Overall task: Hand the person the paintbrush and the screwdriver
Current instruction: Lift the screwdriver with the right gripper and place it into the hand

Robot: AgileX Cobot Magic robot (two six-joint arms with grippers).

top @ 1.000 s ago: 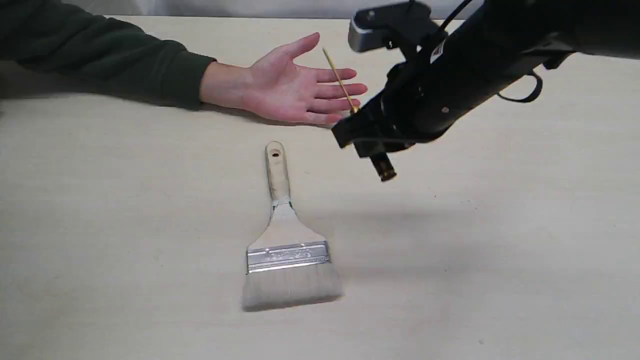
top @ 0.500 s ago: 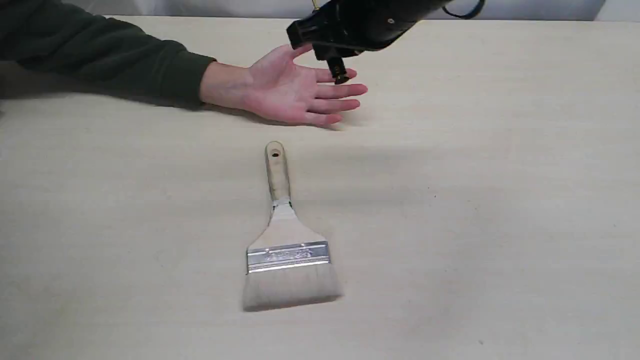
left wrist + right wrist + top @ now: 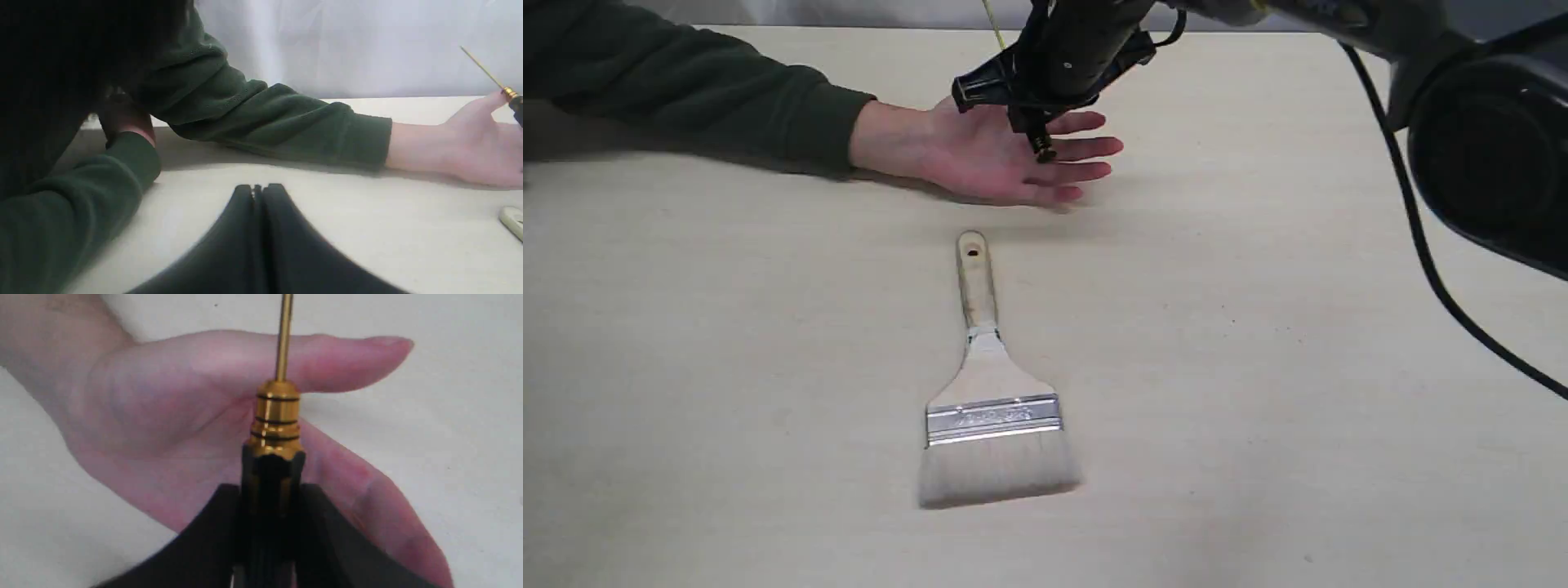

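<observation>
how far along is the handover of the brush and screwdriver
Nothing is delivered yet. In hand: the right end effector grips the screwdriver by its black handle above the person's open palm. Remaining: release it there, then fetch the paintbrush, lying flat on the table, and hand it over. The left end effector is shut, empty.

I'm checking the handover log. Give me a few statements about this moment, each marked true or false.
1. The right claw grips the screwdriver. True.
2. The brush lies on the table. True.
3. Its bristles point toward the hand. False: its handle end points that way.
4. The left claw is open. False: it is shut and holds nothing.
</observation>
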